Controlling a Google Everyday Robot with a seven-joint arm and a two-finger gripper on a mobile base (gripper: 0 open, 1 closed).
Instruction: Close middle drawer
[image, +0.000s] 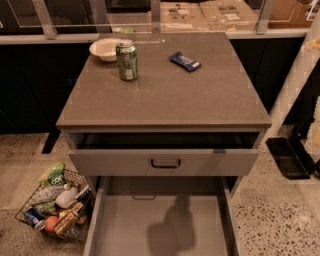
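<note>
Camera view: wide grey middle drawer (125, 225) pulled far out.
Hand: mostly outside frame; open.

Cream-white, rounded arm links (315, 125); end effector mostly out of frame.

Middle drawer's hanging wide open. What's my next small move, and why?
Probably bring the end effector, mostly out of view now, toward the front of the middle drawer: it stands pulled far out below the slightly open top drawer, nothing touching it.
</note>
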